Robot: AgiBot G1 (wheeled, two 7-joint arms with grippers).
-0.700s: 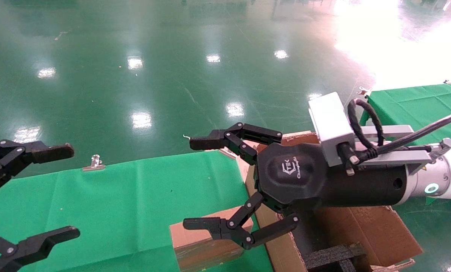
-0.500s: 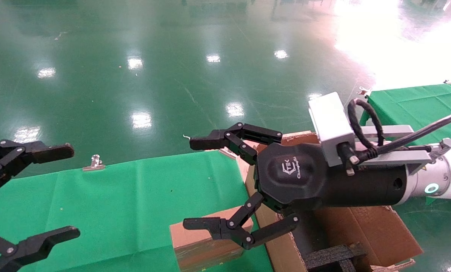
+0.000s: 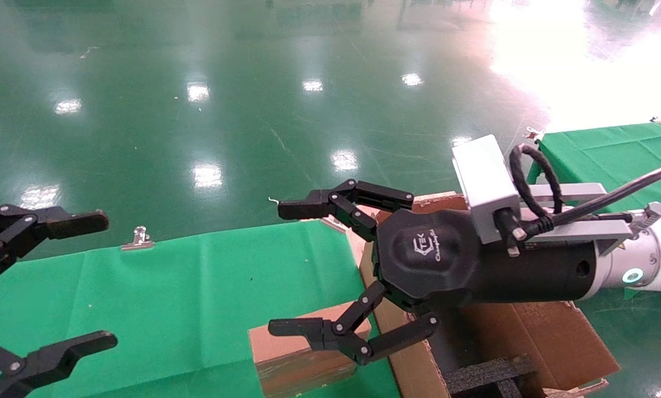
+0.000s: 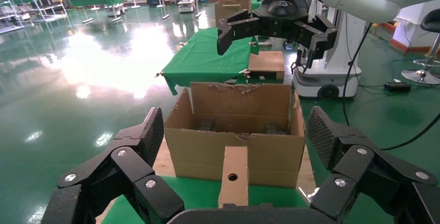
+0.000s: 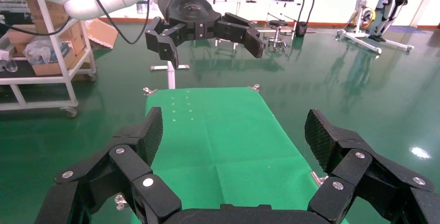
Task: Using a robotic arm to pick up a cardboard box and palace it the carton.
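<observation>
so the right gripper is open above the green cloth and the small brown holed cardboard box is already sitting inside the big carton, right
Not quite. The small brown holed cardboard box stands on the green cloth outside the large brown corrugated carton, as the left wrist view shows. The right gripper is indeed open above the cloth.

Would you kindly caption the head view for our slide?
Right pincer open above the cardboard box beside the carton; left pincer open, idle.

Small box point(image 3: 300, 354) stands on the surface point(image 3: 186, 287) at its right end. Carton point(image 3: 529, 337) sits just right of the surface edge, close beside the box; foam inserts point(image 3: 490, 376) lie inside it. Right gripper point(image 3: 313, 271) hangs above the box, jaws spread. Left gripper point(image 3: 70, 282) at the surface's left end, jaws spread. Clip point(image 3: 138, 239) on the far edge.
</observation>
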